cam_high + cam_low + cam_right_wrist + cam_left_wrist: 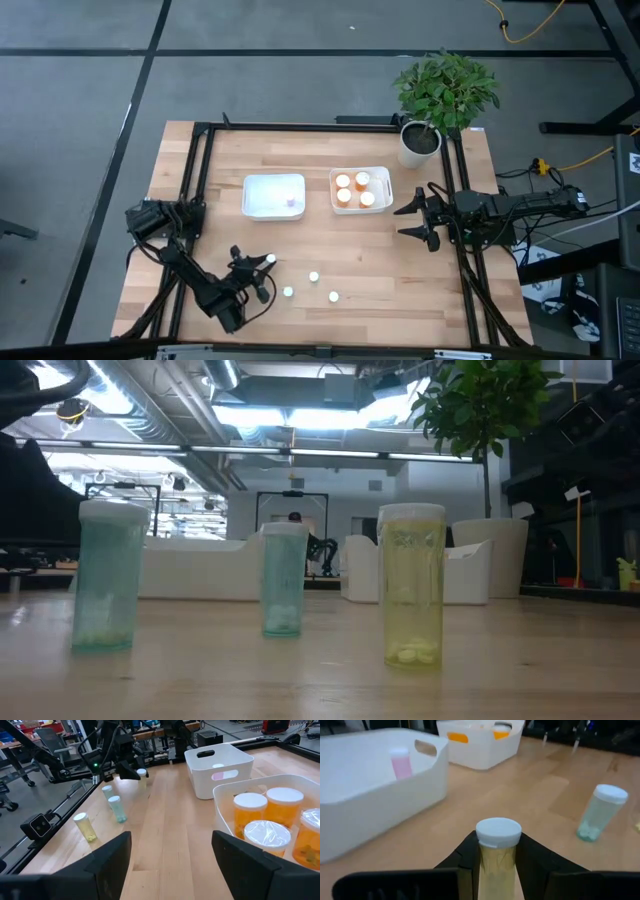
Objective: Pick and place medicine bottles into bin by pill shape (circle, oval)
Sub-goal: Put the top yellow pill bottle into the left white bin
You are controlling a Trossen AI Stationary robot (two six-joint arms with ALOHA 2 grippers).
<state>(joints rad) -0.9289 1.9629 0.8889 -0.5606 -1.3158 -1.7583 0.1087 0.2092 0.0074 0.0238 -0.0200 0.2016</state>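
My left gripper (262,268) is near the table's front left, shut on a white-capped medicine bottle (496,862) with a pale yellow body. Three more medicine bottles stand on their bases nearby: a yellow-green one (412,590) and two blue-green ones (283,582) (105,578). A white bin (273,195) holds one pink-tinted bottle (400,763). A second white bin (361,189) holds several orange bottles (250,812). My right gripper (415,215) waits open at the table's right edge. My left gripper pinches the bottle's body just under the white cap (495,851) between its two fingers (469,857), one on each side. The fingers come nearly level from the table's near left. The bottle stands roughly upright with its cap above the fingertips; its base is hidden.
A potted plant (440,100) stands at the table's far right corner. Black frame rails (200,200) run along the table's edges. Bare wood lies between the standing bottles and the two bins.
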